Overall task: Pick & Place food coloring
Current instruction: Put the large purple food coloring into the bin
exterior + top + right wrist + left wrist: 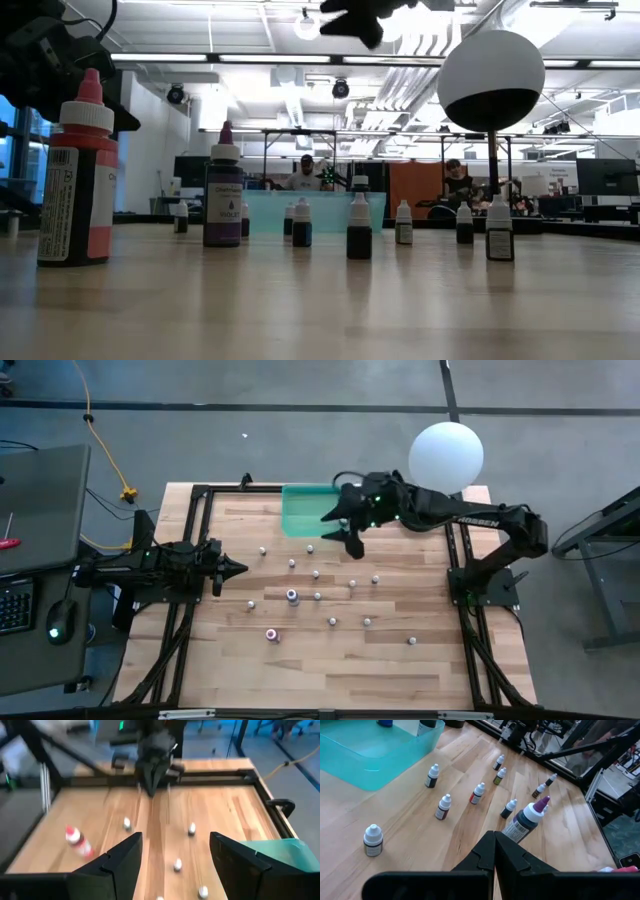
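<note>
Several tiny food coloring bottles (316, 574) with whitish caps stand upright, scattered over the wooden table. Two are larger: a purple one (292, 596) and a pink one (272, 633). In the low view the pink bottle (78, 175) stands nearest. My right gripper (340, 528) hangs open and empty above the near right corner of the green tray (305, 510); its wrist view shows the gripper (175, 845) high over the table. My left gripper (236, 568) is shut at the table's left side, pointing at the bottles (443, 806).
A white globe lamp (447, 455) stands at the table's far right, behind the right arm. A black frame (200, 495) borders the table. In the left wrist view the tray (365, 755) holds two things at its far side. People sit in the room behind (305, 172).
</note>
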Controlling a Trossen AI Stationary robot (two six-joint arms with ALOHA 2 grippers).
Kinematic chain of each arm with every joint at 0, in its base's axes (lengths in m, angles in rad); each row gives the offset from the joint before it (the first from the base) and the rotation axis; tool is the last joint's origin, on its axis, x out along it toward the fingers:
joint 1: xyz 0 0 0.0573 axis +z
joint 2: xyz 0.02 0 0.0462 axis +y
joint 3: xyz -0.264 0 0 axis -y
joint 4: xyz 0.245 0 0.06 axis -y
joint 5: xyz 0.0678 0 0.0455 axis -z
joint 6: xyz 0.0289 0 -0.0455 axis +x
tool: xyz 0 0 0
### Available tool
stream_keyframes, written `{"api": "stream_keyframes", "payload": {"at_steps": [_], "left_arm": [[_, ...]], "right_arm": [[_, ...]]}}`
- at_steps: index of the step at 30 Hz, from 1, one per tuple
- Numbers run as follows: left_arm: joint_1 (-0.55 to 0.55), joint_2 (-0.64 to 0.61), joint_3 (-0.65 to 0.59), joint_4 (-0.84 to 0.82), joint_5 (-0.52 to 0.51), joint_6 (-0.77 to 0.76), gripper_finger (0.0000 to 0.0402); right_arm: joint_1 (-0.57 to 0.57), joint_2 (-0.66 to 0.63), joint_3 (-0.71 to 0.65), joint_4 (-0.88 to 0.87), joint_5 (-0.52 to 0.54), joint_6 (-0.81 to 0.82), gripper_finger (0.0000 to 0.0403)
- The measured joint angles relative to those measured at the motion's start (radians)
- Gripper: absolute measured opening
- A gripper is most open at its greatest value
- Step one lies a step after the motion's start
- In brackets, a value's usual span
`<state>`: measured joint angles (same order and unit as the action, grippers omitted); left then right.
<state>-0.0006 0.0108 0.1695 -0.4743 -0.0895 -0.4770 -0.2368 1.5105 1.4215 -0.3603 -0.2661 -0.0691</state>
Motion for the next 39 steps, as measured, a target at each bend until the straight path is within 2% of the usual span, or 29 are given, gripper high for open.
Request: {"api": "stream_keyframes", "payload": {"at_steps": [3, 14, 19, 21, 29, 36, 39], "left_arm": [[0.0, 0.0, 0.0, 0.0, 0.0, 0.0, 0.0], [0.0, 0.0, 0.0, 0.0, 0.0, 0.0, 0.0], [0.0, 0.0, 0.0, 0.0, 0.0, 0.0, 0.0], [0.0, 0.0, 0.0, 0.0, 0.0, 0.0, 0.0], [0.0, 0.0, 0.0, 0.0, 0.0, 0.0, 0.0], [0.0, 0.0, 0.0, 0.0, 0.0, 0.0, 0.0], [0.0, 0.0, 0.0, 0.0, 0.0, 0.0, 0.0]], "right_arm": [[0.045, 0.059, 0.165, -0.168, 0.043, -0.043, 0.0224], [0.136, 0.392, 0.748, -0.577, 0.021, -0.106, 0.0224], [0.178, 0.555, 0.925, -0.714, 0.029, -0.175, 0.0224], [0.189, 0.595, 0.931, -0.709, 0.032, -0.179, 0.0225], [0.226, 0.66, 0.757, -0.649, 0.033, -0.182, 0.0224], [0.264, 0.66, 0.564, -0.422, 0.035, -0.183, 0.0224], [0.277, 0.66, 0.5, -0.345, 0.073, -0.177, 0.0224]]}}
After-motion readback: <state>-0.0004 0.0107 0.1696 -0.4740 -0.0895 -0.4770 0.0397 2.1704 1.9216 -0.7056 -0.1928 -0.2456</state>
